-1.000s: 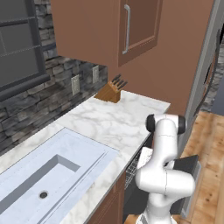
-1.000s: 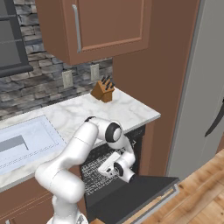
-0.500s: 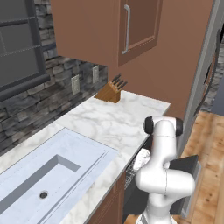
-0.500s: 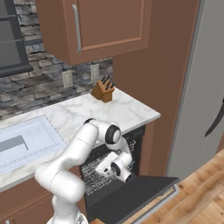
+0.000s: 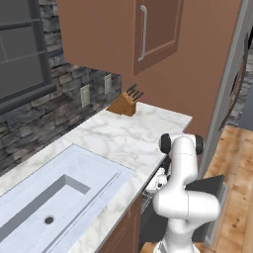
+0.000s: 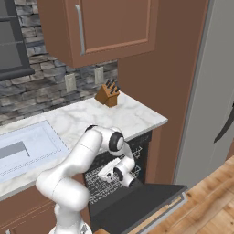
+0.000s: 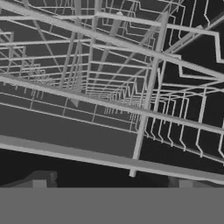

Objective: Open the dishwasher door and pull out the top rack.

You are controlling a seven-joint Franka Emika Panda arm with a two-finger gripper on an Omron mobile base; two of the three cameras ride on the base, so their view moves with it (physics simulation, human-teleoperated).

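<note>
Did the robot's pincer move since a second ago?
Yes. In the right base view the pincer has gone deeper toward the top rack, farther from the front edge of the open dishwasher door.

Wide dark grey flat dishwasher door swung partly down, slanting with outer edge raised, projecting out from below marble counter toward wooden floor. Light grey-white wire grid top rack of thin metal rods in upper part of dark dishwasher opening, rods crossing; visible through opening.
</note>
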